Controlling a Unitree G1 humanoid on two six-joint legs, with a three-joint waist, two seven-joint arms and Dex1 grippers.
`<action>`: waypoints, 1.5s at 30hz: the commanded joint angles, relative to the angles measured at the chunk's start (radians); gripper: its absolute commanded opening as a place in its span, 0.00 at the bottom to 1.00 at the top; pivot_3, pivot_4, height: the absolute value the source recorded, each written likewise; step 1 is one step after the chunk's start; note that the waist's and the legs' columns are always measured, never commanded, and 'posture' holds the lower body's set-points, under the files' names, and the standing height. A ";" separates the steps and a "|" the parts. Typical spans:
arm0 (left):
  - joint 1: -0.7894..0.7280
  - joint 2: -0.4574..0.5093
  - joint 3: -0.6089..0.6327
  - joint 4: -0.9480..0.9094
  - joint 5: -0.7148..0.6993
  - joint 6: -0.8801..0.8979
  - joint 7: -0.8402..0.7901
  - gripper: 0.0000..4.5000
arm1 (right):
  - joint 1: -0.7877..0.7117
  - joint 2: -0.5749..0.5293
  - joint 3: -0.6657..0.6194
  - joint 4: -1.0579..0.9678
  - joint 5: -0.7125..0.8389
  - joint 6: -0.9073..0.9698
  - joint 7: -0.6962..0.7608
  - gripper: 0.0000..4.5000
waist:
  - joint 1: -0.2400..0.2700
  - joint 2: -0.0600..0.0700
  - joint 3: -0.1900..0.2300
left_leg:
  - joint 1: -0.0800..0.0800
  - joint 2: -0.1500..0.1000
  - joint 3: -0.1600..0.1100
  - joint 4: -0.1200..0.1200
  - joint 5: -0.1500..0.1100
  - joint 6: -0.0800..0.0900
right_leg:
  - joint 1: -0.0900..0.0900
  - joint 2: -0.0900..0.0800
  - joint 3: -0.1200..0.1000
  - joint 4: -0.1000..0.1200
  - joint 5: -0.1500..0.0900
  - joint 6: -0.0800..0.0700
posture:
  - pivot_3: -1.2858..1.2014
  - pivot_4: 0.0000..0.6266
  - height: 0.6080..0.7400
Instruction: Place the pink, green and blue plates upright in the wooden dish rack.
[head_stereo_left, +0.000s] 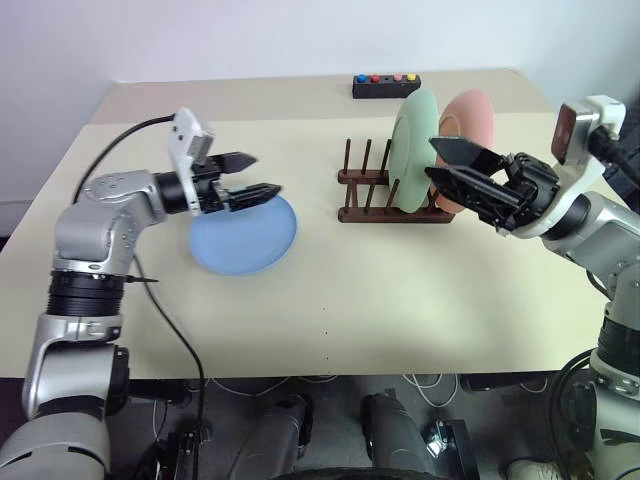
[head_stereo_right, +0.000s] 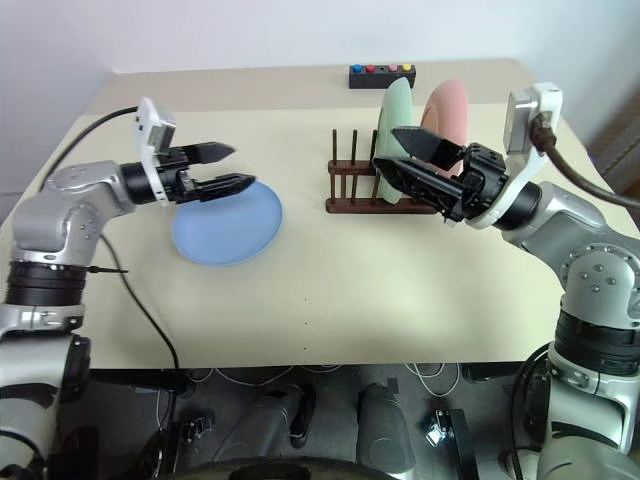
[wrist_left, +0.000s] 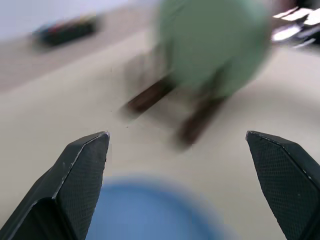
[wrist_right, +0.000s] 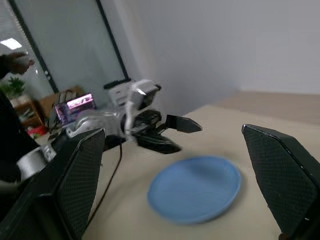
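Directly beneath the left gripper (head_stereo_left: 248, 176), whose jaws stand wide and empty, the round light blue plate (head_stereo_left: 243, 236) lies flat on the beige bench (head_stereo_left: 400, 290). Well to the right, the right gripper (head_stereo_left: 452, 167), equally wide and empty, hangs before the dark wooden dish rack (head_stereo_left: 365, 190) holding the green plate (head_stereo_left: 413, 135) and pink plate (head_stereo_left: 470, 115) upright.

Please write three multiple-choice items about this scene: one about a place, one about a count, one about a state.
1. Where is the round light blue plate?
A. flat on the beige table
B. in the rack
C. in a gripper

2. How many plates stand in the dark brown wooden dish rack?
A. one
B. two
C. three

3. How is the left gripper?
A. shut on a plate
B. open, empty
C. shut, empty

Key: 1 A, it lies flat on the table. 2 B, the mint green plate and salmon pink plate. 3 B, its fingers are spread with nothing between.
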 joint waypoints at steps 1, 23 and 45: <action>-0.071 0.037 0.040 0.116 0.085 0.032 0.132 1.00 | -0.019 -0.005 -0.014 -0.020 0.022 -0.018 0.004 0.99 | 0.005 -0.001 0.001 | 0.000 0.000 0.000 0.000 0.000 0.000 | 0.000 0.000 0.000 0.000 0.000 0.000 | 0.52 0.24 1.00; -0.609 0.061 -0.182 0.922 0.366 0.418 -0.069 1.00 | 0.032 0.087 0.040 -0.066 -0.050 -0.127 -0.027 0.99 | 0.017 -0.006 0.002 | -0.013 0.000 -0.001 0.005 0.002 -0.002 | -0.012 0.003 -0.002 0.003 0.005 0.002 | 0.52 0.24 1.00; -0.565 -0.049 -0.150 1.064 0.503 0.396 -0.096 0.14 | 0.081 0.086 0.030 -0.114 -0.048 -0.164 -0.088 1.00 | 0.000 -0.007 0.003 | -0.013 0.000 -0.001 0.007 0.003 -0.004 | -0.014 0.004 -0.001 0.009 0.005 0.002 | 0.52 0.24 1.00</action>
